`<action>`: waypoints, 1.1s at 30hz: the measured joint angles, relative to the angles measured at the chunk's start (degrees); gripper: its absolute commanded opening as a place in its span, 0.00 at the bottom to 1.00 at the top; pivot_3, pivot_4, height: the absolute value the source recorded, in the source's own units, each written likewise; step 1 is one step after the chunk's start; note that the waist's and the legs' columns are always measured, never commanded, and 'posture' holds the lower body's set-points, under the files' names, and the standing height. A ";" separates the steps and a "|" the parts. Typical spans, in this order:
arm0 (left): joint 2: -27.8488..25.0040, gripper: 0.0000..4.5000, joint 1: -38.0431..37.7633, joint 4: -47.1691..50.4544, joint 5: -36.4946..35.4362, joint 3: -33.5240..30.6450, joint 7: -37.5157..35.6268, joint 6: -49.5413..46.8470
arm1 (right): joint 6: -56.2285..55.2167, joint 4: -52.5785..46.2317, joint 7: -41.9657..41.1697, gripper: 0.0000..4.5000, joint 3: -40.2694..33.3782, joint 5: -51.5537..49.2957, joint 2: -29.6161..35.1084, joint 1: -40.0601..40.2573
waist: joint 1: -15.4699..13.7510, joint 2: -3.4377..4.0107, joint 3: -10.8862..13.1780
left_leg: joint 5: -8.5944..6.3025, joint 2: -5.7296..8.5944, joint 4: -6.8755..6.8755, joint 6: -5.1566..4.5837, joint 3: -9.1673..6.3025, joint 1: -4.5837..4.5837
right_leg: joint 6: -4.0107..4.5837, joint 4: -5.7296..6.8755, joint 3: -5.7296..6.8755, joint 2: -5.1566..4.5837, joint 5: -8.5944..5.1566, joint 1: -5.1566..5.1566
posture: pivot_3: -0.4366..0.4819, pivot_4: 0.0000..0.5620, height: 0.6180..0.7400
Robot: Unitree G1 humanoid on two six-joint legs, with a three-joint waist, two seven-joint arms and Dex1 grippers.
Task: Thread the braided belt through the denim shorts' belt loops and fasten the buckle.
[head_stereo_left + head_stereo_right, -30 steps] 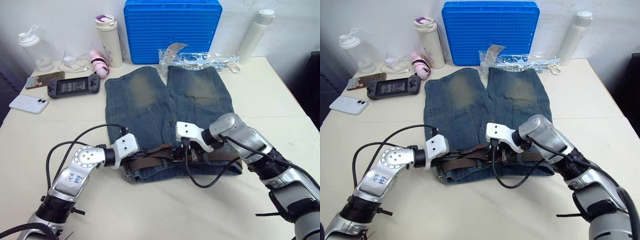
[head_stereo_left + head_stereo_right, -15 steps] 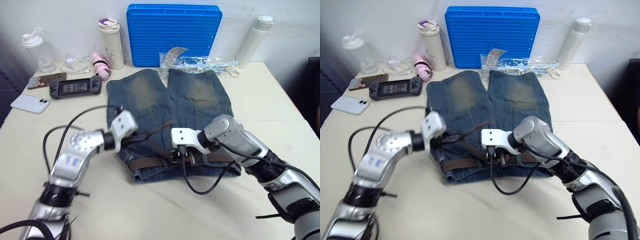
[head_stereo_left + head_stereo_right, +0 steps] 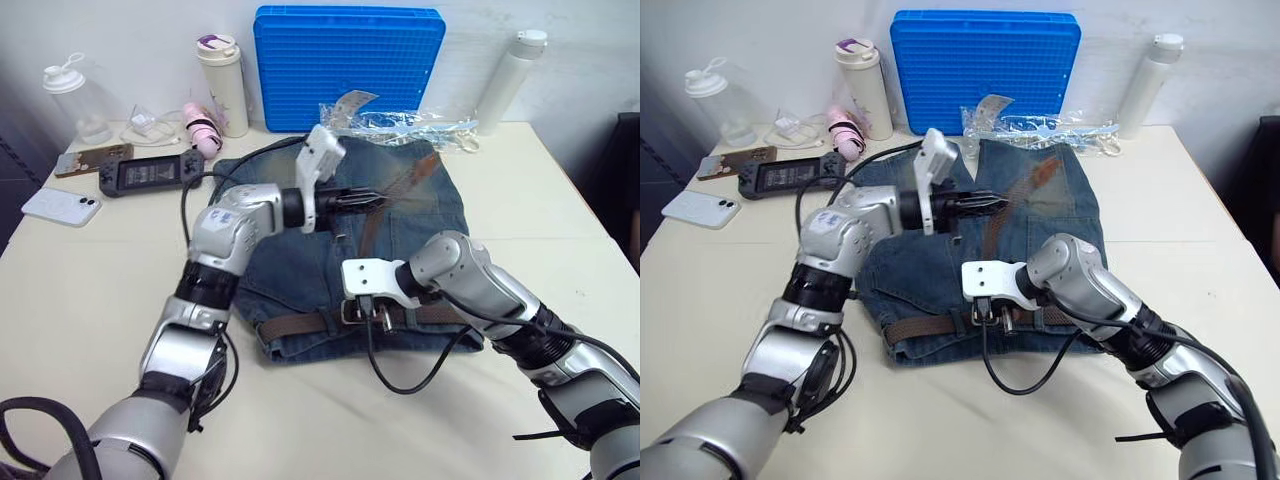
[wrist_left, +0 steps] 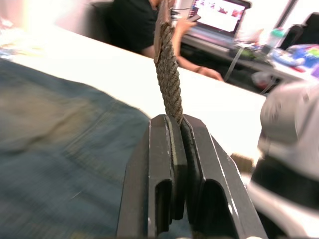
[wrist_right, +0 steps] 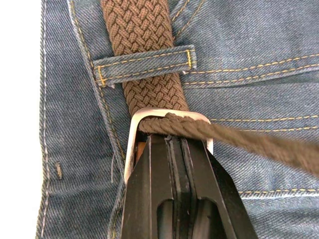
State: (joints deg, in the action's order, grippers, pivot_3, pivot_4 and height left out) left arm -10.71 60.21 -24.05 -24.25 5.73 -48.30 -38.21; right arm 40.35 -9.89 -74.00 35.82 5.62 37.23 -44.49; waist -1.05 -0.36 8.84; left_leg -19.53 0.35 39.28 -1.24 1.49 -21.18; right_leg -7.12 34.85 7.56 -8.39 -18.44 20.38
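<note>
no readable text, labels, brands, numbers or signs on any object here

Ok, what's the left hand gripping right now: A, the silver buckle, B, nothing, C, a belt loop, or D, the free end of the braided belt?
D: the left hand is shut on the braided belt, raised over the denim shorts, while the right hand is at the buckle.
</note>
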 measured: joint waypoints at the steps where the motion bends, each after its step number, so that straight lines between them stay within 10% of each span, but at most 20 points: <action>1: 1.16 0.00 1.63 -3.21 0.21 0.01 -0.41 0.19 | 0.00 -0.14 -0.06 0.01 -0.04 0.02 0.11 0.04 | -0.09 0.02 0.03 | 0.01 -0.01 -0.02 0.02 0.00 -0.02 | 0.00 0.00 0.01 0.02 0.00 0.02 | 0.48 0.27 0.61; 9: 10.28 0.00 19.04 -33.10 3.75 -0.21 -3.05 8.64 | 2.09 -1.40 -0.21 0.01 -1.06 1.90 1.01 0.29 | -0.50 -0.11 0.20 | 0.09 0.23 0.00 -0.16 0.04 -0.10 | -0.23 -0.14 -0.04 -0.16 0.12 0.00 | 0.48 0.27 0.61; 17: 11.32 0.00 21.56 -38.91 11.15 1.11 -9.03 20.75 | 2.49 -1.47 -0.25 0.01 -1.38 2.24 0.90 0.53 | -0.47 -0.09 0.22 | 0.09 0.24 -0.03 -0.14 0.03 -0.10 | -0.22 -0.15 -0.03 -0.16 0.12 0.01 | 0.48 0.27 0.61; 33: -5.19 0.00 -2.66 7.02 7.95 0.90 -9.97 -4.12 | 2.11 -1.16 5.20 0.01 -13.10 -3.67 -4.26 10.76 | 1.08 -0.01 0.22 | 0.06 -0.02 -0.18 0.01 -0.09 -0.01 | -0.04 -0.06 0.01 0.00 0.02 0.02 | 0.48 0.27 0.61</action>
State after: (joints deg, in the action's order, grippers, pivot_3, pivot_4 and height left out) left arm -15.90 57.55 -17.03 -16.30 6.63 -58.27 -42.33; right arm 42.46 -11.05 -68.81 22.73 1.95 32.97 -33.73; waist 0.03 -0.37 9.06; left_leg -19.47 0.33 39.09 -1.24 1.41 -21.19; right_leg -7.16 34.79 7.56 -8.39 -18.41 20.39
